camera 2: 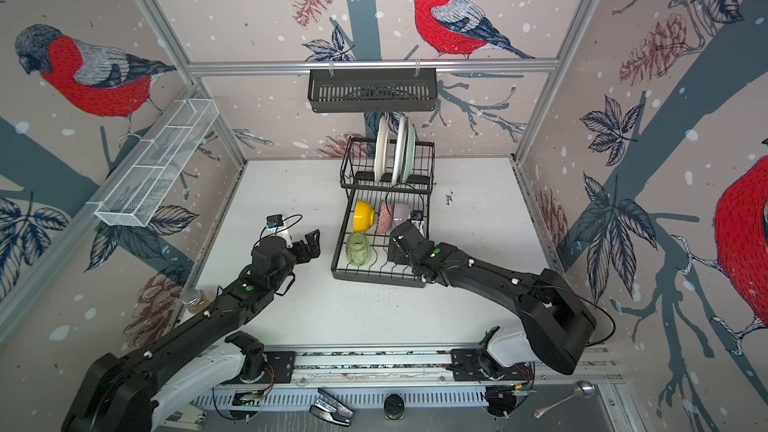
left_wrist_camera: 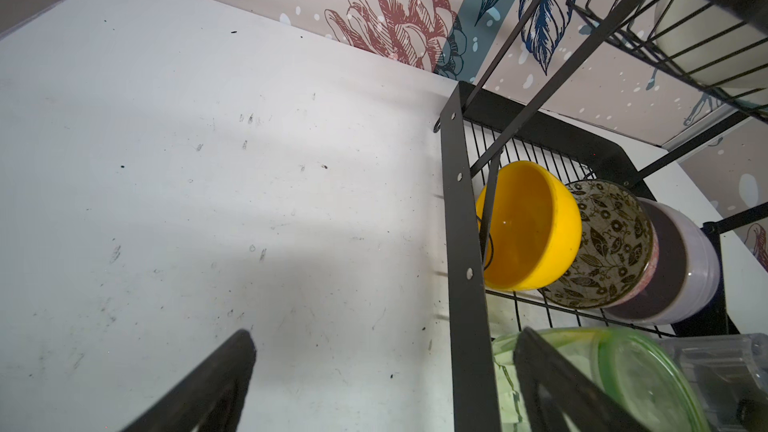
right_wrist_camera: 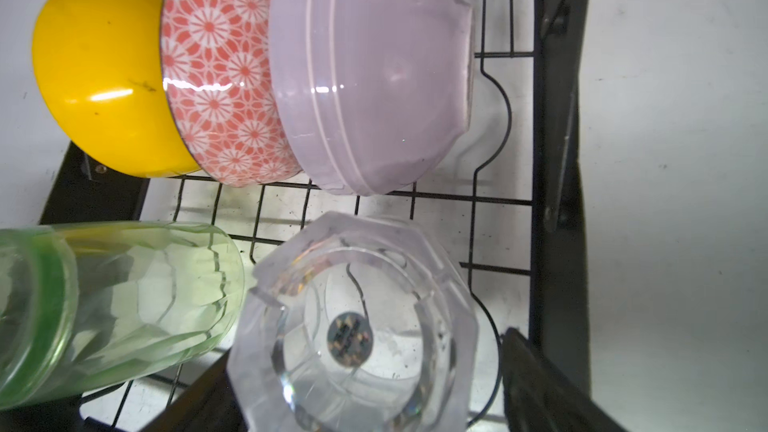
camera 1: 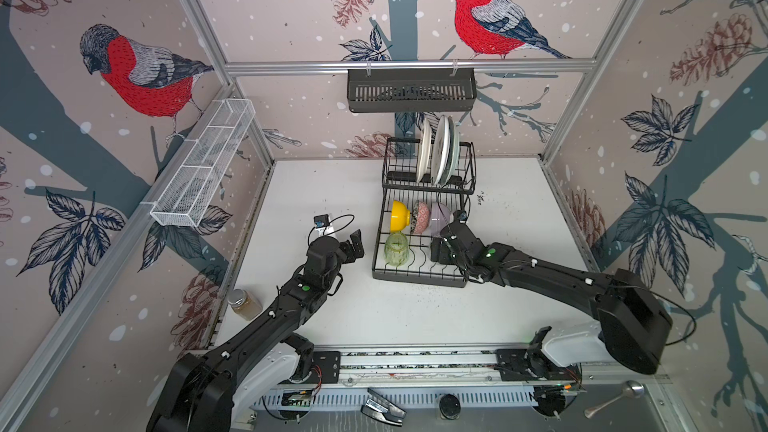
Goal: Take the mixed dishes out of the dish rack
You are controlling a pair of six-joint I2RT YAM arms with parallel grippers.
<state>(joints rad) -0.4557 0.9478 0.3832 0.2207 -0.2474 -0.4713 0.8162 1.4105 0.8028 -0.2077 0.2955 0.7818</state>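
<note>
In both top views you see three plates [camera 1: 441, 149] [camera 2: 400, 151] standing in the dish rack's [camera 1: 419, 276] [camera 2: 376, 278] raised basket [camera 1: 399, 168], with three bowls [camera 1: 400, 215] [camera 2: 363, 215] and one pale-green tumbler [camera 1: 396, 249] [camera 2: 358, 249] below. In your left wrist view, the left gripper [left_wrist_camera: 386, 336] is spread wide beside the rack. In your right wrist view, the right gripper [right_wrist_camera: 363, 353] has its jaws apart, straddling one clear tumbler [right_wrist_camera: 353, 326].

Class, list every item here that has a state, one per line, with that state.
Clear glass: on end in the rack.
Right fingers: open, astride it.
Left fingers: open, empty.
Green glass: on end in the rack.
Bowls: on edge, leaning together.
Plates: on edge in slots.
</note>
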